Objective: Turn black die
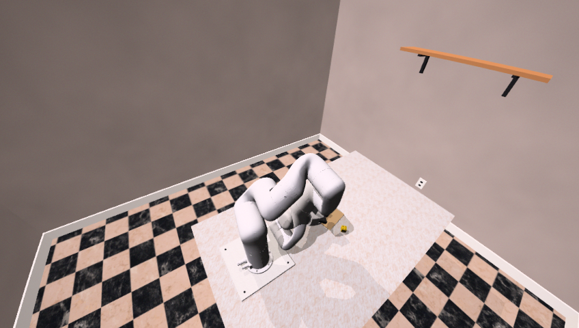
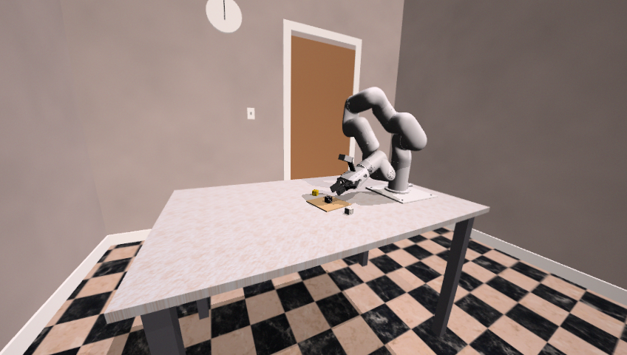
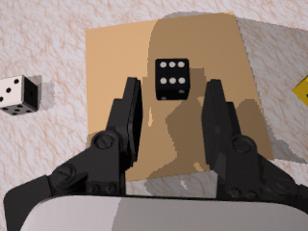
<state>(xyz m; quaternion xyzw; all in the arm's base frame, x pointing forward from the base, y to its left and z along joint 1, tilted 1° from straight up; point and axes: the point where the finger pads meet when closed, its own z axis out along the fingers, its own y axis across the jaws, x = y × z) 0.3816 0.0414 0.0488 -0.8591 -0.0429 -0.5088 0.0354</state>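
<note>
The black die (image 3: pixel 172 79) lies flat near the middle of the tan mat (image 3: pixel 106 58), and the face towards the wrist camera shows six pips. It also shows in the exterior view (image 2: pixel 327 199) on the mat (image 2: pixel 330 203). My gripper (image 3: pixel 172 96) is open, and its two dark fingers frame the die in the wrist view without touching it. In the exterior view the gripper (image 2: pixel 336 188) hangs a little above and behind the die, tilted down towards it. Nothing is between the fingers.
A white die (image 3: pixel 15 92) lies on the table left of the mat in the wrist view, and at its front right in the exterior view (image 2: pixel 349 211). A yellow die (image 3: pixel 303 90) lies off the mat's right side in the wrist and top views, and off its back left in the exterior view. The arm's base (image 2: pixel 398 191) stands behind.
</note>
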